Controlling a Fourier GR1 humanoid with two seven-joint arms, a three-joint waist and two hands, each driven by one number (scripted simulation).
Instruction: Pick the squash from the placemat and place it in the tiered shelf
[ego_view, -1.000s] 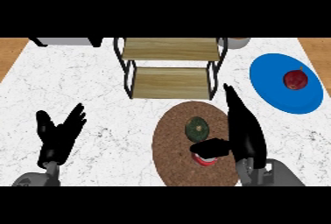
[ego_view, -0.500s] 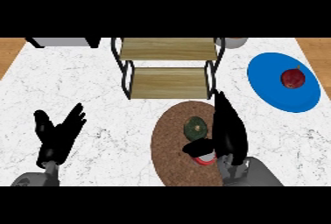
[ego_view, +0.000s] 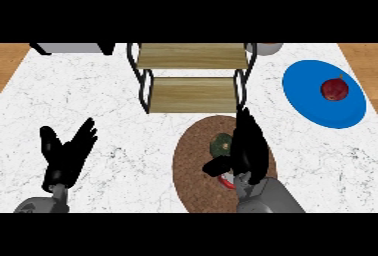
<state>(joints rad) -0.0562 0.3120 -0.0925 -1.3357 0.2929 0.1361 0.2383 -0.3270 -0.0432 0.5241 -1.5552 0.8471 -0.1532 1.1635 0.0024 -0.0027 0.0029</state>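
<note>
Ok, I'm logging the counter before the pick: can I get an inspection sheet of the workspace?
Surface: white marble counter, wood floor past its far corners.
Job's things: dark green squash lying on the round brown placemat; tiered shelf behind it, two wooden tiers.
Clutter: blue plate holding a red fruit; a red thing on the placemat, partly hidden.
Hands: right hand open over the placemat, beside the squash, not gripping it; left hand open, resting at the left.
Cables: nothing seen.
Surroundings: grey object at the far left edge, cut off.

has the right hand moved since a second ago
yes, the right hand has shifted left over the placemat, closer to the squash
</note>
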